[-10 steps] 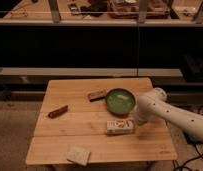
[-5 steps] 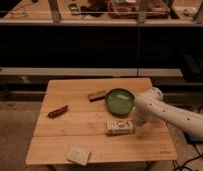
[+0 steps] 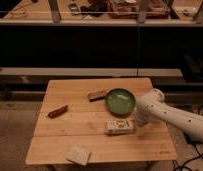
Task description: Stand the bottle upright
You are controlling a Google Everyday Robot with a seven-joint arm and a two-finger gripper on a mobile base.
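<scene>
The bottle [image 3: 119,126] lies on its side on the wooden table [image 3: 60,140], just in front of the green bowl [image 3: 120,101]. It is whitish with a dark printed label. My white arm [image 3: 175,117] reaches in from the right. The gripper [image 3: 139,120] hangs down at the bottle's right end, between the bowl and the table's right edge. Whether it touches the bottle cannot be told.
A small brown bar [image 3: 96,95] lies left of the bowl. A reddish-brown stick-like item [image 3: 58,111] lies near the left edge. A square tan block [image 3: 78,155] sits at the front edge. Dark shelving stands behind the table.
The arm has shifted slightly by the bottle's right end. The bottle still lies in the same place.
</scene>
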